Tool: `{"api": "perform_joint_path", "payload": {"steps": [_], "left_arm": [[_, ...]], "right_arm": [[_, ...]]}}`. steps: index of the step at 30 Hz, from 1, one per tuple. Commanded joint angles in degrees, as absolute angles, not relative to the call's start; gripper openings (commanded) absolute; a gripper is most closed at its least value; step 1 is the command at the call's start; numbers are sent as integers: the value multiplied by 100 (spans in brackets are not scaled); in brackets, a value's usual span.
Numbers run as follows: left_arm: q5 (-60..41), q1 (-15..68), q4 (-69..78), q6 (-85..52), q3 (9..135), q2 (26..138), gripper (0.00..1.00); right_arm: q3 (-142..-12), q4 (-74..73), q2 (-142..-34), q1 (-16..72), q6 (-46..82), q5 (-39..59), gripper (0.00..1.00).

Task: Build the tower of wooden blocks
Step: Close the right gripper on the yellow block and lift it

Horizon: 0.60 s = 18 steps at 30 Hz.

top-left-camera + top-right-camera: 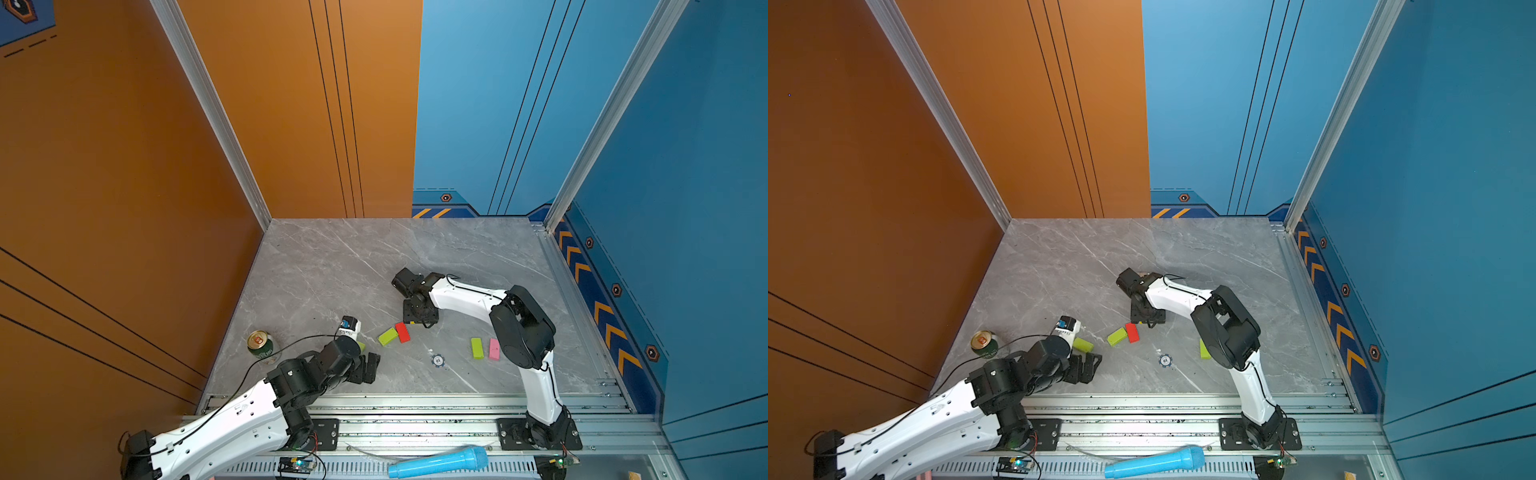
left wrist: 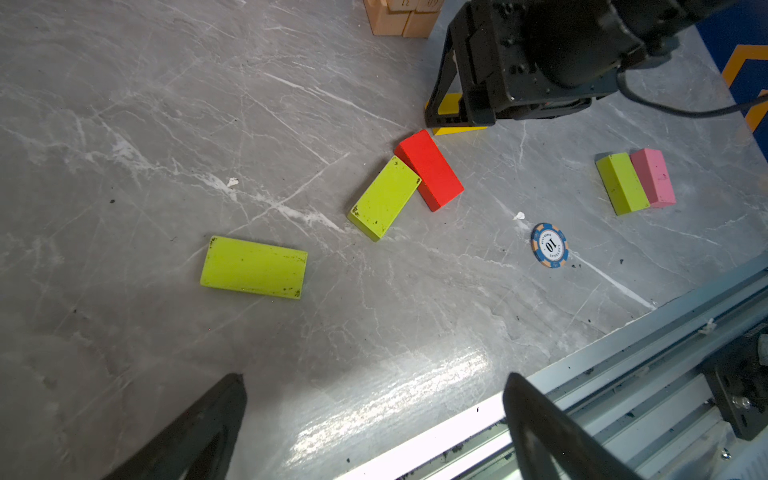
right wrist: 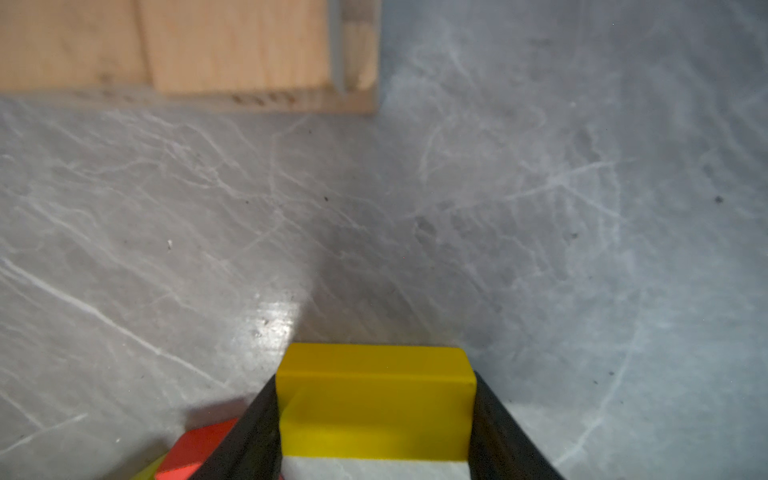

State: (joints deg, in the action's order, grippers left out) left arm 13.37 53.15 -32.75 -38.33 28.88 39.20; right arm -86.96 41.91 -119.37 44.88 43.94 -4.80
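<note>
The yellow block (image 3: 374, 399) sits between the black fingers (image 3: 257, 424) of the right claw (image 3: 374, 376). They lie flush against both of its short ends with no gap showing, so the claw is closed on it. In the left wrist view the block shows low at the table (image 1: 332, 257) under the claw's frame, and I cannot tell whether it is lifted clear. Past it, farther from the robot and apart from it, the tan blocks (image 3: 187, 50) stand packed side by side; in both top views the right arm (image 1: 465, 297) hides nearly all of them. Just beside the right claw, toward the front, lies the red block (image 1: 402, 332), and a green block (image 1: 388, 336) lies at an angle with one end touching the red block's long side. Well to the right, by the right arm's elbow, a third green block (image 1: 477, 348) and the pink block (image 1: 494, 348) lie side by side, touching. The chip (image 1: 438, 360) lies flat between these two pairs, nearer the front edge. To the left, a lone green block (image 1: 1083, 344) lies flat just beyond the left claw (image 2: 374, 380), which is spread wide and empty above bare table near the front rail. The can (image 1: 261, 345) stands upright at the table's left edge, beside the left arm (image 1: 232, 419).
</note>
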Motion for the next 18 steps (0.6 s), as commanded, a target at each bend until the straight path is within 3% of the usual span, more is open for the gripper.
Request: {"api": "perform_joint_path", "payload": {"steps": [1,11,18], "left_arm": [[1247,5231,-3261,-3723,2827,3876,98],[1266,5134,-3268,-3657,2984,3998,98],[1235,4944,-3239,-3525,3180,4157,98]], "right_arm": [[-8737,4402,-11977,4470,4414,-580,51],[-9296,4998,-11295,4493,4133,-905,51],[-10344,5487,-11645,4265,3836,-903,51]]}}
